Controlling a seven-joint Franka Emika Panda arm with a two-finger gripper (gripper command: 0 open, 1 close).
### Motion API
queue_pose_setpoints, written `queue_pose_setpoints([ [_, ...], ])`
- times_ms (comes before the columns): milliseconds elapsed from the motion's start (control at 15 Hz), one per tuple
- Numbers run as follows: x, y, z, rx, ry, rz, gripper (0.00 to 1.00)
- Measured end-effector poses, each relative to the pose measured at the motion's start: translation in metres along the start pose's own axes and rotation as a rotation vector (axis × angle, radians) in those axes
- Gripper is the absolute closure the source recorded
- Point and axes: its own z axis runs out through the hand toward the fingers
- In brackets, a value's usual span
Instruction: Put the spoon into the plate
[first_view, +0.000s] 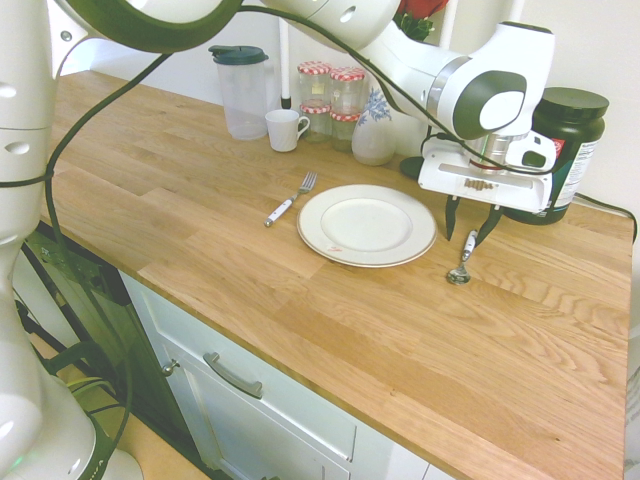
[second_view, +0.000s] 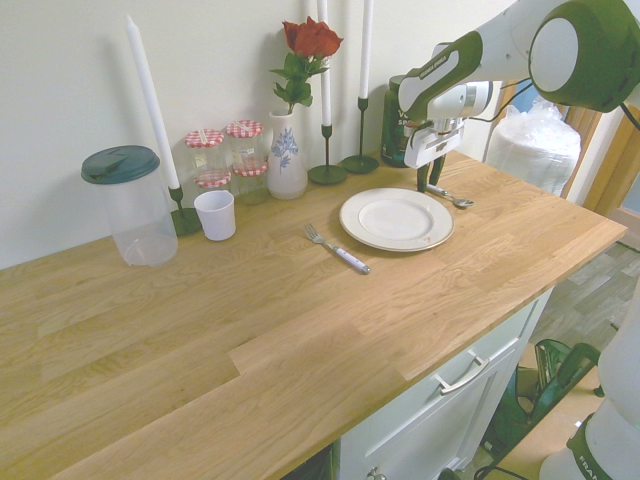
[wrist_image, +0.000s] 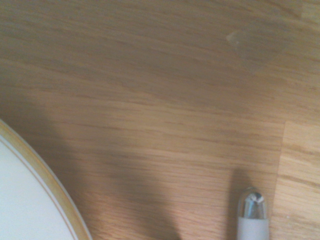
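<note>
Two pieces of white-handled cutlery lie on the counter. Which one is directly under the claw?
The spoon, beside the plate with the open claw over its handle. The fork lies on the plate's opposite side.

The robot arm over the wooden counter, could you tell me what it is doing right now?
The arm's gripper hangs open just above the white handle of the spoon, which lies flat on the counter right beside the plate. Nothing is gripped yet, and the plate is empty. A fork lies untouched on the plate's other side. It looks set to close on the spoon and lift it over.
</note>
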Motion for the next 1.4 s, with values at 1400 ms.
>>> queue_pose_setpoints([
  [1400,-0.066,-0.072,-0.102,-0.025,0.023,0.033,1.00],
])
